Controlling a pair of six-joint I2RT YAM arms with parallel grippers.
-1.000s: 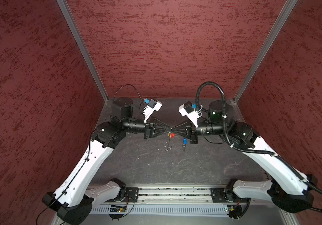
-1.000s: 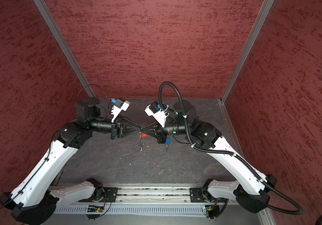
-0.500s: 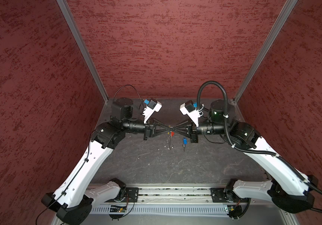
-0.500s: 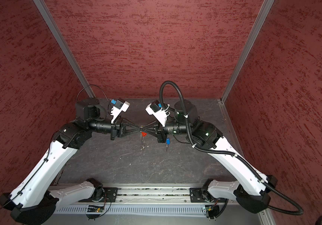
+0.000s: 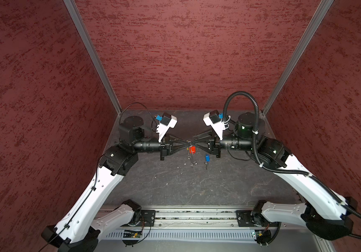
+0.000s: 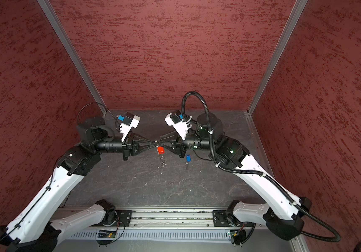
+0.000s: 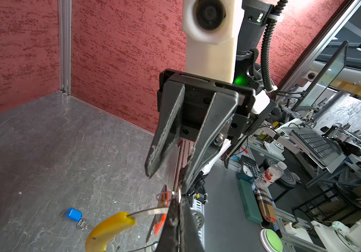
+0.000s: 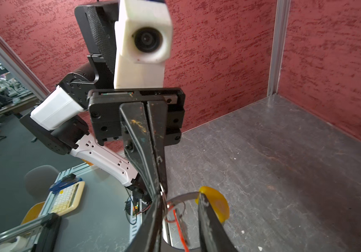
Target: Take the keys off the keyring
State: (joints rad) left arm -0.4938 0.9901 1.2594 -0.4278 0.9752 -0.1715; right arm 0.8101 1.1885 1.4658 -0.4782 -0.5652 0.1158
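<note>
The left end effector (image 5: 187, 143) clamps the thin silvery keyring (image 7: 149, 213); right end effector (image 7: 166, 182) gapes; blue-headed key (image 5: 207, 157) on marbled tabletop (image 5: 175, 185).

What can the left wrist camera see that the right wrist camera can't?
Only the left wrist view shows the blue key lying on the table, and the right claw from the front, open. Only the right wrist view shows the left claw from the front, shut on the keyring, plus a cream calculator outside. Both show the yellow sleeve and the red key hanging from the keyring.
</note>
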